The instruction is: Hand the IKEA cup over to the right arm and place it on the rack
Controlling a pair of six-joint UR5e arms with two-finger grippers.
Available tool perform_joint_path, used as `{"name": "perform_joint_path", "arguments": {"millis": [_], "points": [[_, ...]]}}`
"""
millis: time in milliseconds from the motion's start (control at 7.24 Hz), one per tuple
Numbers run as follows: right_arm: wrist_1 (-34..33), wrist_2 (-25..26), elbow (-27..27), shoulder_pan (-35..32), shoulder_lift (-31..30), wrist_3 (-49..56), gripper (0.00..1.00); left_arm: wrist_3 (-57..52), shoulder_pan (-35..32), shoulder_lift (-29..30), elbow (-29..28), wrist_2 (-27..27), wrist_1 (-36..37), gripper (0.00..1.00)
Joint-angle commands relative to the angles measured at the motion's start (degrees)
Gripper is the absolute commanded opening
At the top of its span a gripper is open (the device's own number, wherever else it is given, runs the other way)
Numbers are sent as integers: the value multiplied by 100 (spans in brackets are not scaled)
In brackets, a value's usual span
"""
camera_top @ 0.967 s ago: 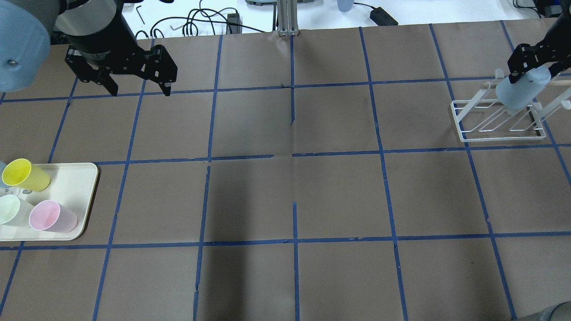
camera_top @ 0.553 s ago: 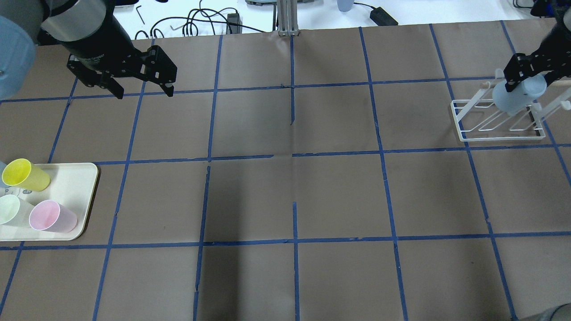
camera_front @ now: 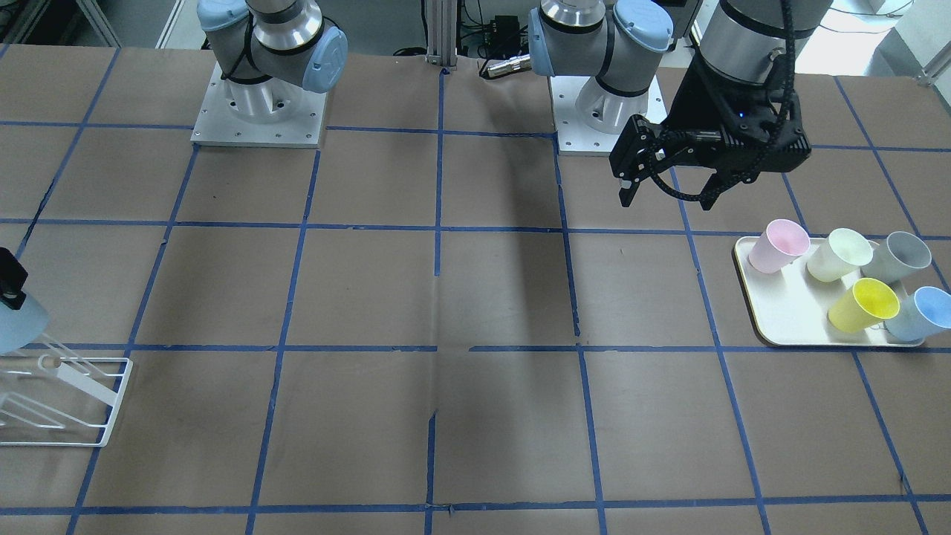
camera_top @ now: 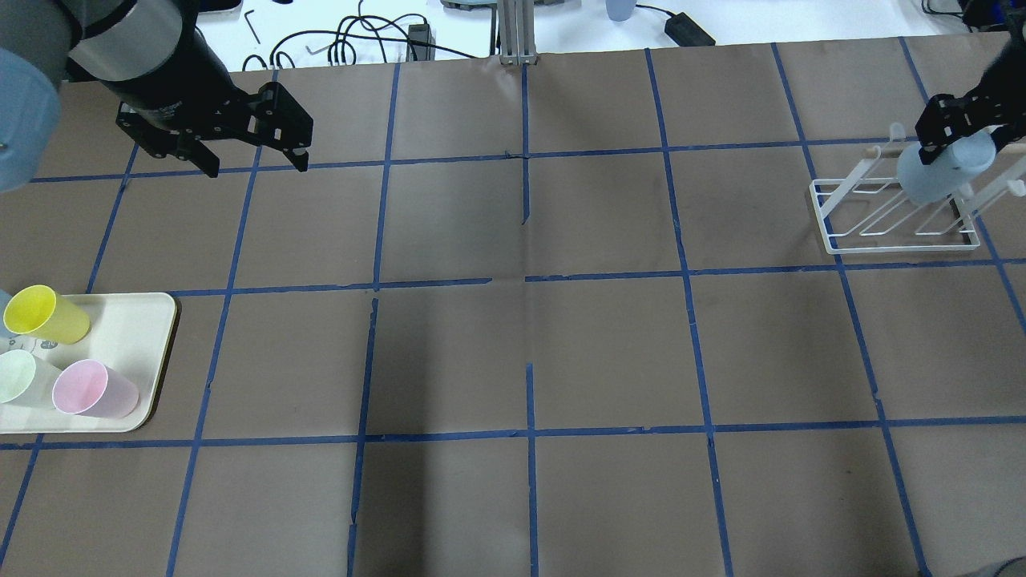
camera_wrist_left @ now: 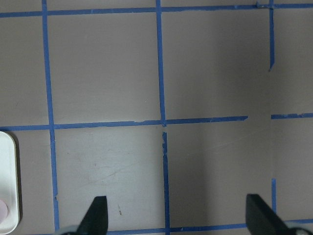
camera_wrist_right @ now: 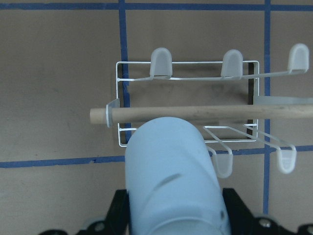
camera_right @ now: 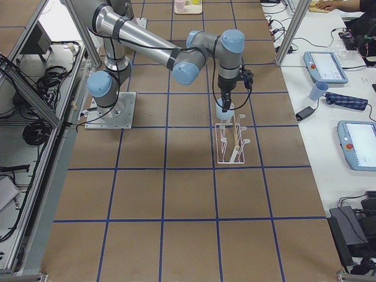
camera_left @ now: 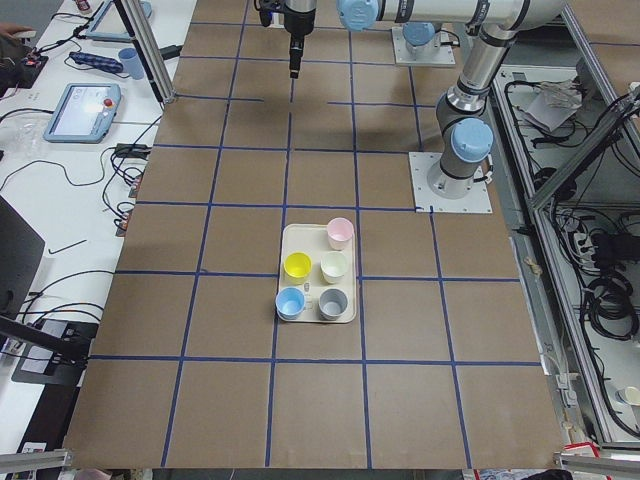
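Observation:
My right gripper (camera_top: 958, 136) is shut on the IKEA cup (camera_top: 939, 172), a pale blue tumbler held tilted over the white wire rack (camera_top: 894, 232) at the far right. In the right wrist view the cup (camera_wrist_right: 171, 176) fills the lower middle, just in front of the rack's wooden rod (camera_wrist_right: 195, 113) and above its pegs (camera_wrist_right: 161, 61). I cannot tell whether the cup touches a peg. My left gripper (camera_top: 256, 167) is open and empty above the far left of the table; its fingertips (camera_wrist_left: 95, 215) show wide apart. A second blue cup (camera_front: 921, 312) lies on the cream tray (camera_front: 773, 312).
The tray (camera_top: 136, 320) at the left edge holds a yellow cup (camera_top: 44, 314), a pink cup (camera_top: 92, 389), a pale green cup (camera_top: 20, 377) and a grey cup (camera_front: 900, 254). Cables and tools (camera_top: 353, 40) lie beyond the table's far edge. Both arm bases (camera_front: 260, 111) stand on the robot's side.
My right gripper has shifted slightly sideways with the cup over the rack. My left gripper has barely moved and stays open.

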State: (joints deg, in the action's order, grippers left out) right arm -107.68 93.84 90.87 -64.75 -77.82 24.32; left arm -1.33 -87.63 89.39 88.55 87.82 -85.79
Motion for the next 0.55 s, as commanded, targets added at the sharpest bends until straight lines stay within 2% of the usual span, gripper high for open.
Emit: {"name": "perform_joint_path", "arguments": {"millis": [0,414], "points": [[299,11,1,6,-5,2,24,212,0,157,-381,-1,-340,100],[309,11,27,6,65,11,23,160,-26,219,-383,25,-377,100]]}}
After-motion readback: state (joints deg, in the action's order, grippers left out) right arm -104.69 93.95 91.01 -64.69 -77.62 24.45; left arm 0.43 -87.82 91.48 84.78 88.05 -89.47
